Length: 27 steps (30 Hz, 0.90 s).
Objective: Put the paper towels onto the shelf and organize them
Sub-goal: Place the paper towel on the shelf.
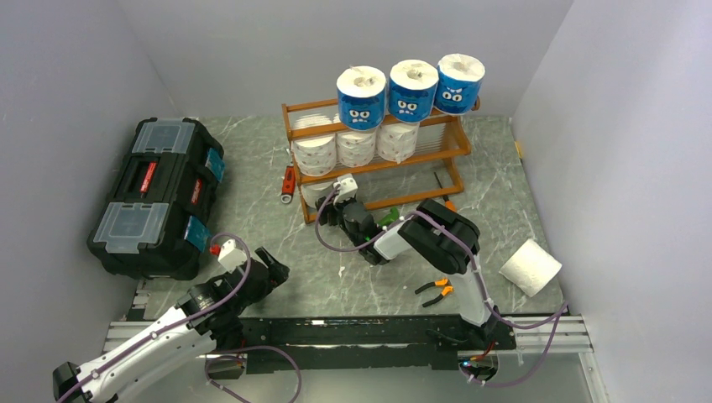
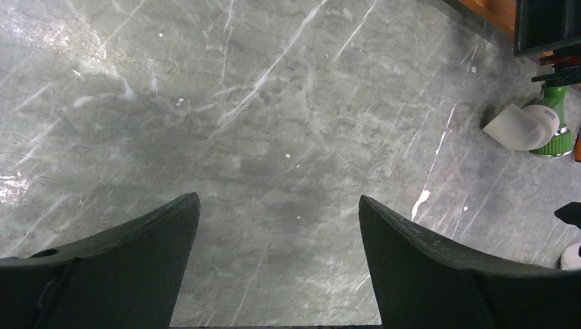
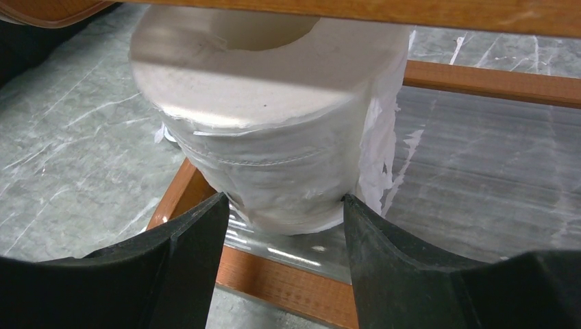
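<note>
Paper towels sat mostly on the shelf (image 1: 420, 158) at the rear centre of the surface (image 1: 252, 168); items are listed from left to right. Far left, a black toolbox (image 1: 155, 197) rested on the surface. Beside it, the left pincer (image 2: 279, 226) hovered over bare grey surface, its jaws spread wide with nothing between them. On the shelf, three blue-wrapped rolls (image 1: 413, 91) lined the top tier and three white rolls (image 1: 356, 147) lined the middle tier, side by side. At the left end of the bottom tier, the right pincer (image 3: 284, 200) was closed on a plain white roll (image 3: 274, 123), one finger against each side; this roll sat just inside the tier's front rail. Orange-handled pliers (image 1: 435, 290) lay near the right arm's base. Far right, a loose white roll (image 1: 530, 267) lay on its side on the surface, well apart from the shelf.
</note>
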Motion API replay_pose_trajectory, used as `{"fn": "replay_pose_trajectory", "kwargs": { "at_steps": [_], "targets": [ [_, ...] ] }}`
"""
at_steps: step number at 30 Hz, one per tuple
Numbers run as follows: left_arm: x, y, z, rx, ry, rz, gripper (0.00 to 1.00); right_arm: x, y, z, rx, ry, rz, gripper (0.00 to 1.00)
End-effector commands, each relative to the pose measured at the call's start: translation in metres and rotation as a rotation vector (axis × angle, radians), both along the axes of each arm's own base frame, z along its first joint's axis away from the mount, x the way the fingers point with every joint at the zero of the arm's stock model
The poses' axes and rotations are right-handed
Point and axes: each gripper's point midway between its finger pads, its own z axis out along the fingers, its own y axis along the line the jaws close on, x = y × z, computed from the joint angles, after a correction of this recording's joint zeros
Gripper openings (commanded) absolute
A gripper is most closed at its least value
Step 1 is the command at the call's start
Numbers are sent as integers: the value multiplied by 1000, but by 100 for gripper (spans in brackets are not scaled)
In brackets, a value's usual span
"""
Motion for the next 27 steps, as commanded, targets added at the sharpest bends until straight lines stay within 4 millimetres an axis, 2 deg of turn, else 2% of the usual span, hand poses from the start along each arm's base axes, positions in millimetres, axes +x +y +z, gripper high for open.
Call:
{"fn": "replay_pose_trajectory", "kwargs": {
  "at_steps": [1, 10, 13, 21, 24, 27],
  "targets": [
    [3, 3, 0, 4, -4, 29, 92, 6, 6, 10, 42, -15, -4, 64],
    [3, 1, 0, -4, -1, 25, 92, -9, -2, 27, 53, -35, 10, 78],
    [3, 0, 1, -9, -8, 22, 93, -24, -6, 49, 71, -75, 39, 84],
    [3, -2, -1, -26, -11, 19, 93, -67, -36, 98, 100, -105, 58, 90],
    [4, -3, 1, -28, -14, 15, 93, -82, -48, 105, 71, -63, 57, 91],
    [4, -4, 3, -28, -17, 10, 92, -92, -70, 106, 75, 11, 10, 91]
  ]
}}
